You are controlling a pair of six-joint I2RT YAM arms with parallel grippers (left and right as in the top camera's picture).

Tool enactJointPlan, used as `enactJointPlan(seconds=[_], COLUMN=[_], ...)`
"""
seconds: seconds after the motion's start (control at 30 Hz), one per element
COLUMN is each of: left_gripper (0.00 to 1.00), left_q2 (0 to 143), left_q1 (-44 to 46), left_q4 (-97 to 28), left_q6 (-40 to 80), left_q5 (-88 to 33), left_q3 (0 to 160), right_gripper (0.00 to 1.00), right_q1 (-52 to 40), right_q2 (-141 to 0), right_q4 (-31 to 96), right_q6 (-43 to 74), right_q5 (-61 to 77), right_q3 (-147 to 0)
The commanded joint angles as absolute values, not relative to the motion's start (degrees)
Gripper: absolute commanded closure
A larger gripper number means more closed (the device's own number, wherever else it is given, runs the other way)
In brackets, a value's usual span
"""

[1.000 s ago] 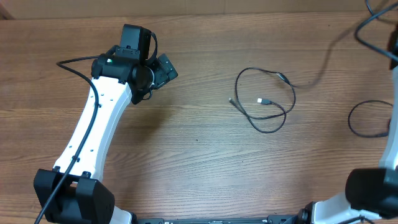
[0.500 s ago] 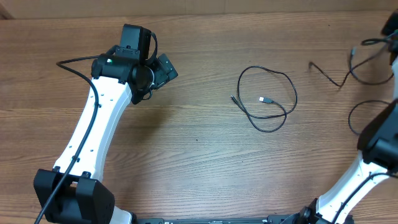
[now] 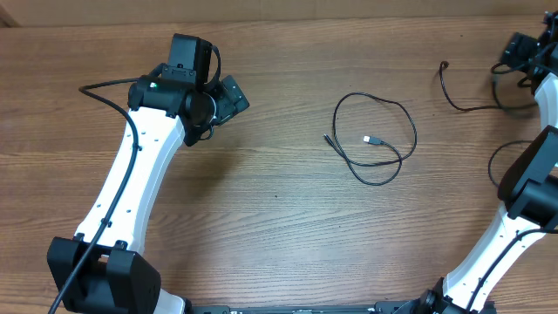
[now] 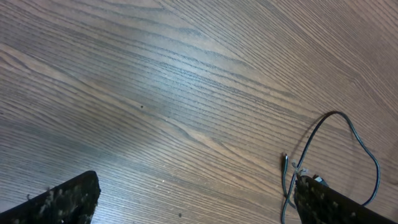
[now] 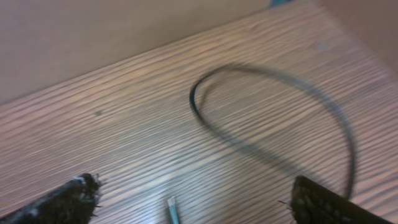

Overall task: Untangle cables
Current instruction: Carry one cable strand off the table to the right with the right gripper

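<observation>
Left arm reaches forward over the brown wood-grain table (image 3: pixel 261 227). The left gripper (image 4: pixel 196 190) hangs with jaws wide and empty, well left of the work; judged parked on standby.
Centre: thin black looped cable with silver-tipped plug (image 3: pixel 415 133) lies flat, alone.
Right: second thin black cord (image 3: pixel 475 109) curves near the far edge, apart from the loop, so separation looks largely done. Over it the right gripper (image 5: pixel 193 193) has its jaws wide and holds nothing; arm stretched far forward.

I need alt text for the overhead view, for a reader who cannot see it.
A thin black cable lies in a loose loop near the middle of a wooden table; a second cable curves at the upper right. The left arm and the right arm reach in from the sides.
</observation>
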State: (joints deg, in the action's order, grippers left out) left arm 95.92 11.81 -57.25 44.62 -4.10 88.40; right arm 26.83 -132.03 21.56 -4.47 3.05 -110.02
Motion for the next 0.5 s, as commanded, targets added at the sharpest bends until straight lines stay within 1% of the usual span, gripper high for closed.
enactJointPlan(seconds=[0.0, 0.13, 0.23, 0.37, 0.47], left_gripper=[0.01, 0.01, 0.00, 0.00, 0.00], left_q2=[96.42, 96.42, 96.42, 96.42, 96.42], left_q1=[11.66, 11.66, 11.66, 11.66, 11.64], left_q4=[-57.17, -57.17, -57.17, -57.17, -57.17], left_q6=[43.72, 43.72, 43.72, 43.70, 43.72], left_q5=[-3.88, -3.88, -3.88, -3.88, -3.88], left_q3=[87.79, 87.79, 87.79, 87.79, 87.79], right_gripper=[0.00, 0.00, 0.00, 0.00, 0.00], right_q1=[26.57, 25.80, 24.77, 22.90, 21.10], right_q2=[-131.31, -129.71, -127.76, -125.25, -125.08], right_q4=[23.09, 26.55, 30.11, 38.02, 43.59], right_q6=[-3.40, 2.15, 2.15, 1.72, -2.00], right_q5=[11.00, 15.97, 20.56, 26.65, 31.70], right_q3=[-110.24, -110.24, -110.24, -110.24, -110.21])
